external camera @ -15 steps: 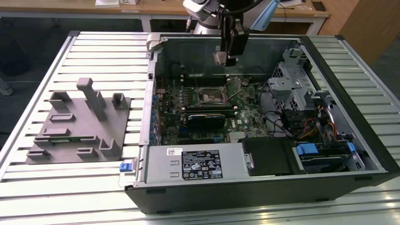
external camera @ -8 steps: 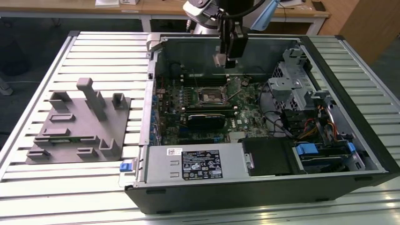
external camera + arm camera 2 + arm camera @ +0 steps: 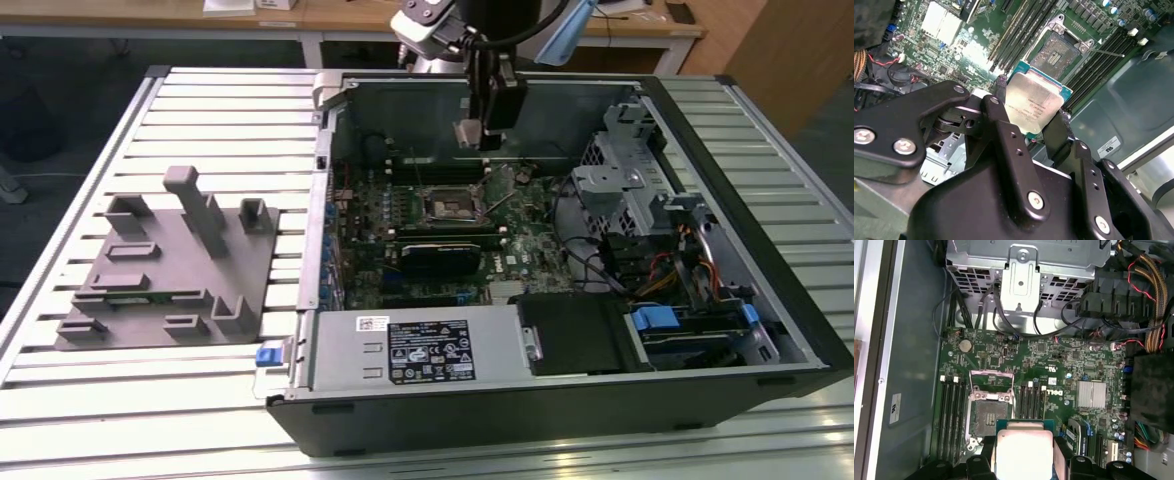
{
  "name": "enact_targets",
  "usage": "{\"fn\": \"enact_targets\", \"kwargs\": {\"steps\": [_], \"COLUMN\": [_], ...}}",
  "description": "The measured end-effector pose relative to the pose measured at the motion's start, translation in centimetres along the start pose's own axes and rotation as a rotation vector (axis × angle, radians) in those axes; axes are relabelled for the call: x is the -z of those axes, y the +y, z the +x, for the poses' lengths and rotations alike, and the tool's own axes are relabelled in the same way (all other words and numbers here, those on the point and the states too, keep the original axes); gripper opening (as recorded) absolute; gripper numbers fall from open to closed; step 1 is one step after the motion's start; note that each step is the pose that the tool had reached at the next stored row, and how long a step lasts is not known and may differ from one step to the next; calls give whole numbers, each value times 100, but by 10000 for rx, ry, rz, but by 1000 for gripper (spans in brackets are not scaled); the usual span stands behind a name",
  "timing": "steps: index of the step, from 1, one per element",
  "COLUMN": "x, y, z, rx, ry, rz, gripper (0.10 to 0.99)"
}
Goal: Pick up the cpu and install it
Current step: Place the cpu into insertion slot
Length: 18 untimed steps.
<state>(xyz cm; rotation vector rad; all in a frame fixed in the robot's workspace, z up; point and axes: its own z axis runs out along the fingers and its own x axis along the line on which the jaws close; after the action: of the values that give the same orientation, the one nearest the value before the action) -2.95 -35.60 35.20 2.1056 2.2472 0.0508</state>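
- The gripper (image 3: pixel 474 138) hangs in the upper middle of the exterior view, over the back part of the open computer case (image 3: pixel 747 200).
- Its two black fingers (image 3: pixel 1004 135) are set wide apart on the cpu (image 3: pixel 1034 102), one on each of two opposite edges; the same grasp shows in the first wrist view, with the gripper (image 3: pixel 1024 460) around the cpu (image 3: pixel 1024 452).
- The cpu's pale silvery top faces the wrist cameras, and a green rim shows along its edge.
- In the exterior view the cpu (image 3: pixel 467 133) is a small pale patch at the gripper's tip, higher in the frame than the socket (image 3: pixel 451 207).
- The socket (image 3: pixel 988 415) lies on the green motherboard (image 3: pixel 1054 365) between rows of dark memory slots; its metal frame is lifted and its middle is bare.
- In the second wrist view the socket (image 3: pixel 1061 50) lies just past the cpu's far corner.
- A white-labelled grey box (image 3: pixel 414 350) fills the case's lower middle.
- A grey tray (image 3: pixel 160 270) sits on the slatted counter (image 3: pixel 200 110) at the exterior view's left, well apart from the case.
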Motion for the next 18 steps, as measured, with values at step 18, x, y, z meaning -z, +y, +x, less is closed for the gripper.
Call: {"fn": "enact_targets", "kwargs": {"steps": [18], "x": [-137], "y": [-105], "z": [19], "rx": [-36], "ry": [-1], "rz": [10], "gripper": [545]}}
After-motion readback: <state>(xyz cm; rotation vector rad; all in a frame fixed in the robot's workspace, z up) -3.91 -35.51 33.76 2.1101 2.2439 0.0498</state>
